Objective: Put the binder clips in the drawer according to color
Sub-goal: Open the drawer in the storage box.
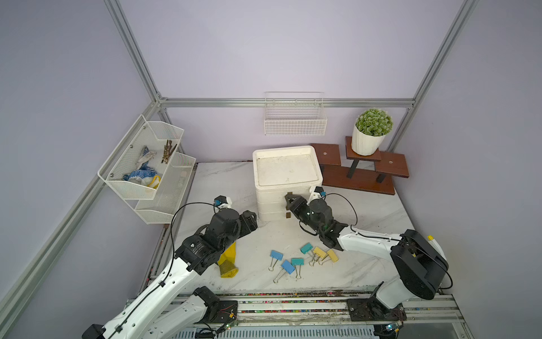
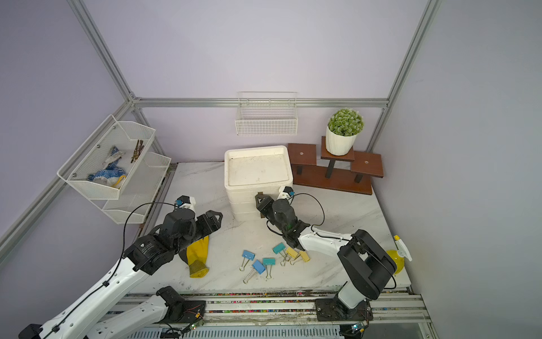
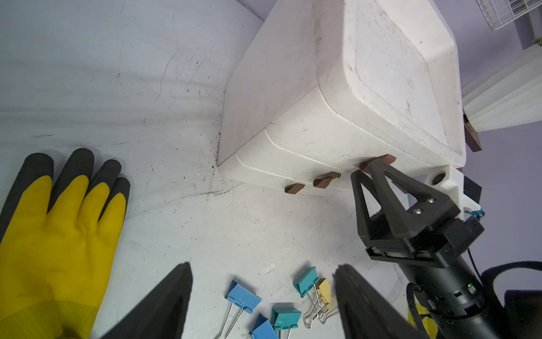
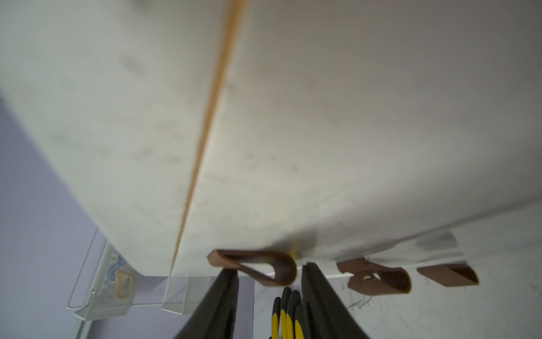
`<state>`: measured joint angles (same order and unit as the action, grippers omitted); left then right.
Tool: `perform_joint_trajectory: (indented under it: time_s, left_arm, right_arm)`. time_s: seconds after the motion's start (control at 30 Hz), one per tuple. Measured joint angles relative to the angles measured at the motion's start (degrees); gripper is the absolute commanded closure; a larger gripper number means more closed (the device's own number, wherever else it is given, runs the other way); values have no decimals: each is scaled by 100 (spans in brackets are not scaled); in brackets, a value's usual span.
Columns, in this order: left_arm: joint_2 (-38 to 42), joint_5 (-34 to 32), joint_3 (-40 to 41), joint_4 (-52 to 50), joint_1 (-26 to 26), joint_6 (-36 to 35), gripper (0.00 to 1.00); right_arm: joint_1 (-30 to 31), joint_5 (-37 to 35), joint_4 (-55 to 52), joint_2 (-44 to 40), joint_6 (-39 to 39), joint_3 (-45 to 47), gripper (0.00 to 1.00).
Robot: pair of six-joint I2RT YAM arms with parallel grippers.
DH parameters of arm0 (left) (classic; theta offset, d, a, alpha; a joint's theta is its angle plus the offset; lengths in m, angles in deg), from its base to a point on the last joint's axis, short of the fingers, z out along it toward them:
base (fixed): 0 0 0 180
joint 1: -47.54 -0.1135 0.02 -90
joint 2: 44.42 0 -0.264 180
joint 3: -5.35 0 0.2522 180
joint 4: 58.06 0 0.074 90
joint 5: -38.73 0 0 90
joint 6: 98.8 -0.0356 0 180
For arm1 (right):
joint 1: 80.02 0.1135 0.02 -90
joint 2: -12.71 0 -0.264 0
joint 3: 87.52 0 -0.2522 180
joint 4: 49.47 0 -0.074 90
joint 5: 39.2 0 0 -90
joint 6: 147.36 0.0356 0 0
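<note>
Marble table [image 1: 366, 211], drawers [image 1: 269, 202] shut: you look to be on the opening step. Your right gripper [image 4: 268, 274] reaches forward, roughly level, at the top handle [image 4: 258, 264], with its jaws either side of the brown loop so a pull can slide that drawer out. Whether they pinch it yet, you cannot tell. All six clips [image 1: 297, 261] lie loose behind that gripper, beside its forearm, unsorted. Your left gripper [image 3: 264, 265] hovers spread and empty, angled toward the drawers, with the glove [image 3: 58, 234] beneath its arm.
</note>
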<state>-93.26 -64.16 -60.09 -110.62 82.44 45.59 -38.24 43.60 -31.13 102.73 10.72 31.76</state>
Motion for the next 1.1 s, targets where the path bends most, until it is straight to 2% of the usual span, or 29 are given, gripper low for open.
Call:
perform_joint_trajectory:
  time_s: [0.07,0.13,0.17,0.4,0.67,1.1]
  left_arm:
    - [0,2,0,0,0,0,20]
    - [2,2,0,2,0,2,20]
    - [2,2,0,4,0,2,20]
    - [11,4,2,11,0,2,20]
    - [-44,4,2,57,0,2,20]
    - [-173,26,2,146,0,2,20]
  right_arm:
    - [-2,4,20,0,24,0,82]
    - [-7,-2,15,-2,28,15,99]
    - [-11,-4,20,-2,50,22,100]
    - [0,55,-160,-404,68,107,100]
    - [35,238,-533,-1316,302,675,100]
    - [431,210,-1845,-2789,435,1255,100]
